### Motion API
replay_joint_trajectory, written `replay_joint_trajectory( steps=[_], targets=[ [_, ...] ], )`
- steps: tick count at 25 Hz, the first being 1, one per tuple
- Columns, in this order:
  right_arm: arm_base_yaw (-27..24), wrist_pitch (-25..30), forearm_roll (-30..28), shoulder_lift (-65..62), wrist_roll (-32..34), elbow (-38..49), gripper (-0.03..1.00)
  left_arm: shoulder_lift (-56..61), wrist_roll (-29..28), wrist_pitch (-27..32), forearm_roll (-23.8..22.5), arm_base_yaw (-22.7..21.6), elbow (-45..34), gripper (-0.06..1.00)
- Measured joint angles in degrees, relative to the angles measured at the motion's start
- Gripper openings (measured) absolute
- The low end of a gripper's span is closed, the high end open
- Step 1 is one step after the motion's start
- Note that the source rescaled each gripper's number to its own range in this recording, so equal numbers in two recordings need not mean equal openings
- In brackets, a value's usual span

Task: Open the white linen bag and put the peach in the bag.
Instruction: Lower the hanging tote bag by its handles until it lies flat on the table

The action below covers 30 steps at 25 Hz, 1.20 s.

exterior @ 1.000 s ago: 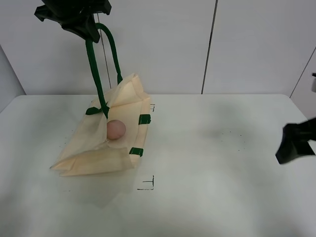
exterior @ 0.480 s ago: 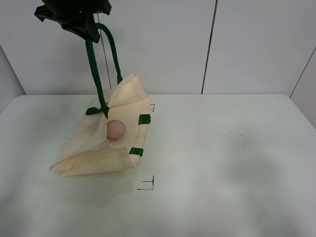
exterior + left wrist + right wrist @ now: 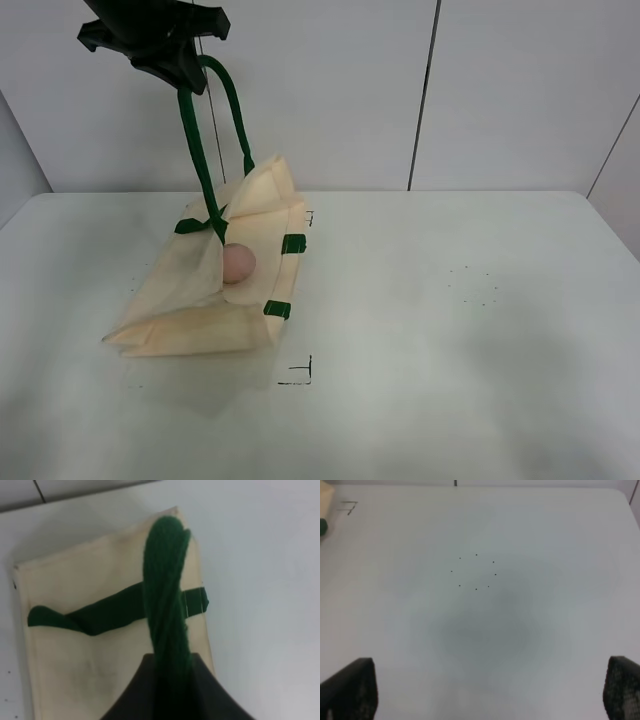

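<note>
The white linen bag (image 3: 200, 300) lies on the left of the table, with its mouth pulled up and open. My left gripper (image 3: 183, 72) is high above it, shut on the dark green strap handle (image 3: 195, 150), which hangs taut down to the bag. The peach (image 3: 238, 262) sits inside the bag's open mouth, partly behind a cloth fold. In the left wrist view the handle (image 3: 167, 595) runs into the shut gripper (image 3: 168, 662) above the bag (image 3: 95, 650). My right gripper (image 3: 490, 665) is open and empty over bare table, outside the exterior view.
Black corner marks (image 3: 300, 375) (image 3: 308, 217) are drawn on the white table (image 3: 450, 380) near the bag. A ring of small dots (image 3: 476, 571) lies under the right gripper. A pale wall rises behind the table's far edge.
The right arm has drawn back out of the exterior view at the right edge. The left gripper has shifted slightly right with the handle, and a bag fold now partly covers the peach.
</note>
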State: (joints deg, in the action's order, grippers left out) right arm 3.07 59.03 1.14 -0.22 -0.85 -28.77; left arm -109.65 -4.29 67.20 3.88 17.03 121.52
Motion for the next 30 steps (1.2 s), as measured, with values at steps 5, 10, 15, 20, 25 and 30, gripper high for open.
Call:
replay_joint_trajectory(
  steps=[5, 10, 15, 20, 25, 30],
  targets=[
    [0.0, 0.0, 0.0, 0.0, 0.2, 0.0, 1.0, -5.6, 0.0, -0.1, 1.7, 0.0, 0.0, 0.0],
    [0.0, 0.0, 0.0, 0.0, 0.2, 0.0, 1.0, -13.9, 0.0, -0.2, 2.8, 0.0, 0.0, 0.0],
    [0.0, 0.0, 0.0, 0.0, 0.2, 0.0, 1.0, -21.0, 0.0, -0.4, 2.8, 0.0, 0.0, 0.03],
    [0.0, 0.0, 0.0, 0.0, 0.2, 0.0, 1.0, -22.5, 0.0, -0.6, 2.2, 0.0, -0.7, 0.62],
    [0.0, 0.0, 0.0, 0.0, 0.2, 0.0, 1.0, -22.5, 0.2, -0.4, -3.9, 0.0, -0.7, 0.93],
    [0.0, 0.0, 0.0, 0.0, 0.2, 0.0, 1.0, -22.5, -0.1, -0.4, -5.2, 0.0, -0.7, 0.96]
  ],
)
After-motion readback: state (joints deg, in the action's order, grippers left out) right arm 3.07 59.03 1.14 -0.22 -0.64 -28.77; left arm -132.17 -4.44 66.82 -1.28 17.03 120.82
